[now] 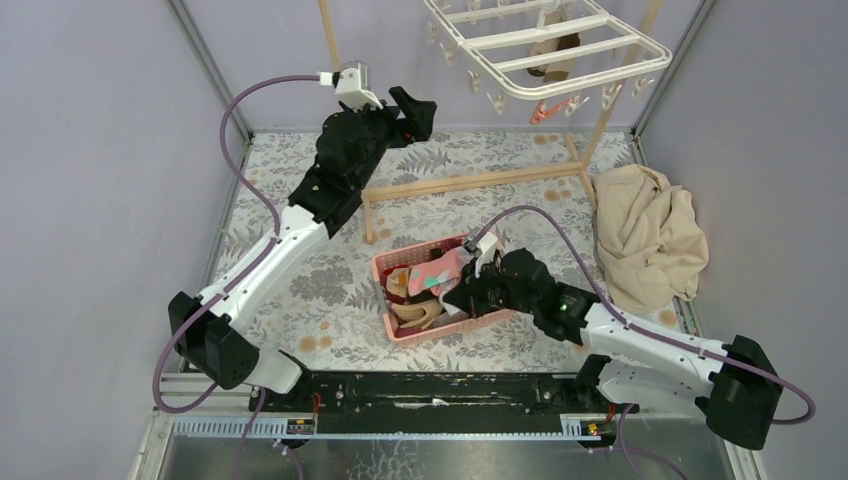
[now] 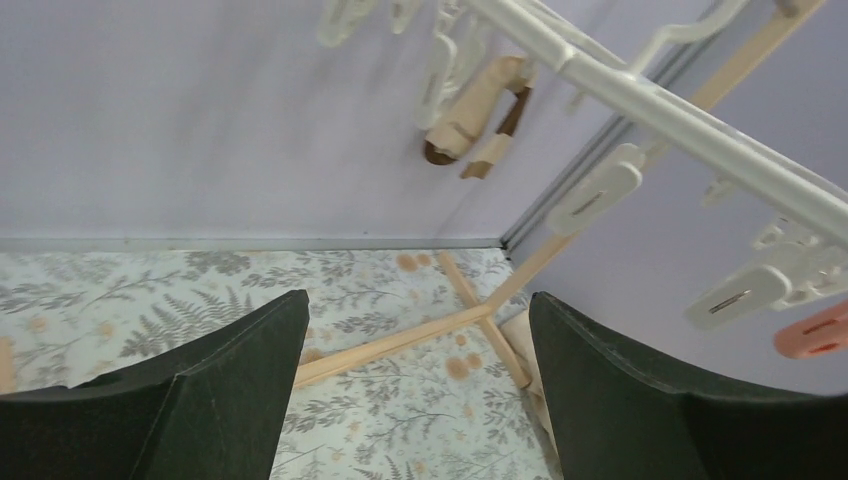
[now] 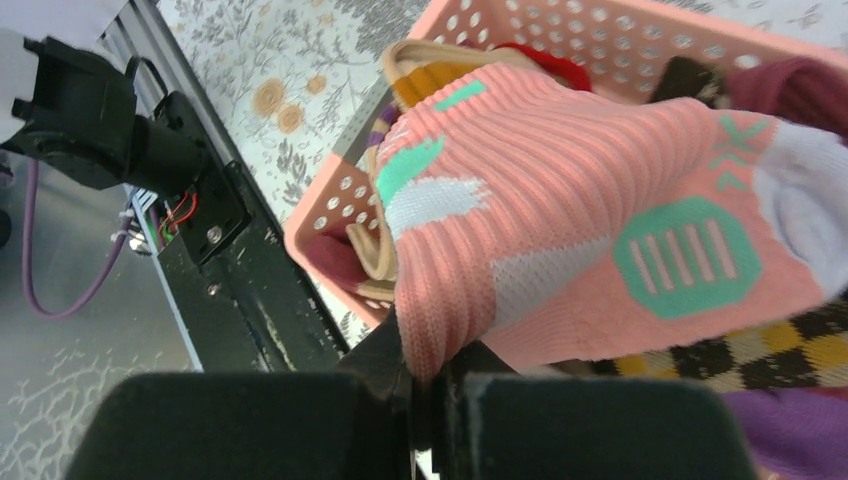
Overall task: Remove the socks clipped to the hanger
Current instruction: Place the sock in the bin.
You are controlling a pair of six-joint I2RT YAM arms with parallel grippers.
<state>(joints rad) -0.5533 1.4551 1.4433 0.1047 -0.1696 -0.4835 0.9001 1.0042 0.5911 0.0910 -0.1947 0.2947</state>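
Right wrist view: your right claw (image 3: 430, 400) pinches a pink ribbed sock (image 3: 600, 200) over the pink perforated basket (image 3: 560, 25); drop step in hand. Left claw (image 2: 415, 335), spread wide, empty, below the white plastic hanger (image 2: 640, 105); next, pull its clipped tan-brown sock (image 2: 480, 110).

Left arm (image 1: 265, 262) first: white tubular links between chunky black joint housings, a purple cable (image 1: 228, 125) looping alongside, a white camera block (image 1: 352, 82) at the wrist. Left gripper (image 2: 418, 300) shows matte black wedge-shaped fingers (image 2: 230, 390). Right arm (image 1: 650, 345), same white-and-black build, its own purple cable (image 1: 545, 215), a tiny green light (image 1: 563, 307) glowing. Between them a black base rail (image 1: 430, 390), thin red wires (image 3: 178, 213) and a silver screw (image 3: 213, 233).
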